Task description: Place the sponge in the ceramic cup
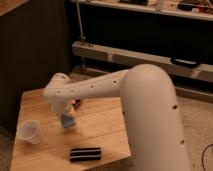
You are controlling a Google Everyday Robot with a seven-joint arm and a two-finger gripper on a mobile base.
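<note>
I've got gripper [65,115] clamped on sponge [68,122], low over table [107,125], near ceramic cup [29,131] but apart. Risks: the corner pinch slips, or the sponge clips the rim and tips the cup.

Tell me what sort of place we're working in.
Probably a lab or workshop: a small wooden table, a speckled hard floor, metal racking behind. The gripper is low over the table, shut on the sponge, near the ceramic cup.
</note>
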